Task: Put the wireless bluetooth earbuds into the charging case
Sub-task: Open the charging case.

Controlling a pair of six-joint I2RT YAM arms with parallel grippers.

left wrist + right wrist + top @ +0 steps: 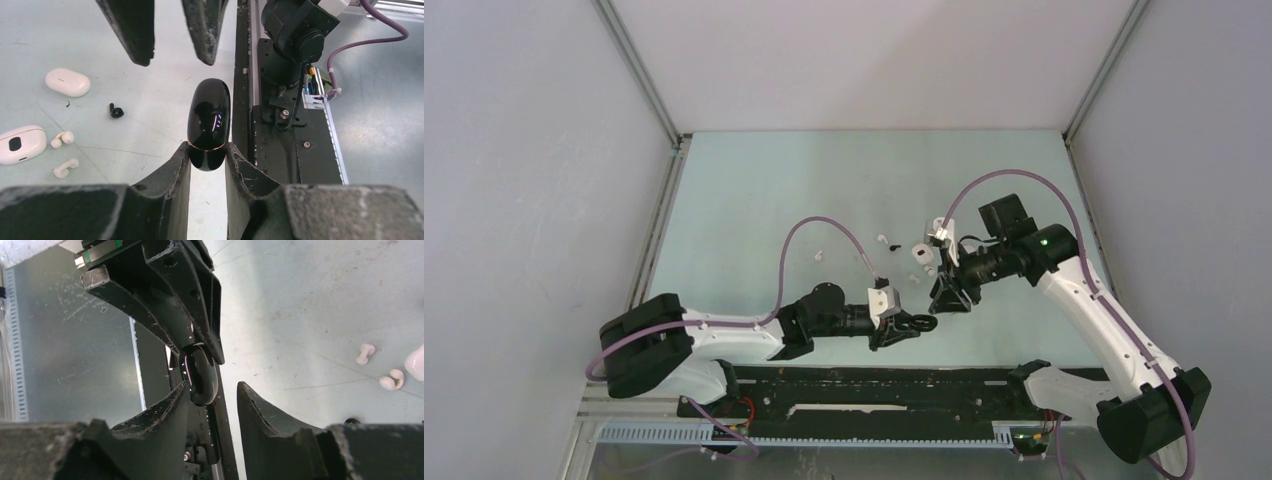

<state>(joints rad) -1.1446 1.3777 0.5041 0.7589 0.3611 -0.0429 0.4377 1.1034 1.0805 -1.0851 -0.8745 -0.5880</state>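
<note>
My left gripper (208, 152) is shut on one end of a glossy black charging case (209, 117), closed, with a gold seam. In the top view the left gripper (919, 324) holds it well above the table's near middle. My right gripper (949, 296) is open just beyond it. In the right wrist view the black case (201, 376) sits between the right gripper's (214, 389) spread fingers, close to the left one; I cannot tell whether it touches. Four white earbuds (62, 139) (66, 168) and two black earbuds (116, 111) lie on the table.
A closed white case (67, 81) and another closed white case (20, 144) lie beside the earbuds. Two of the white earbuds also show in the right wrist view (366, 353). The black base rail (280, 150) runs along the table's near edge, close to the grippers.
</note>
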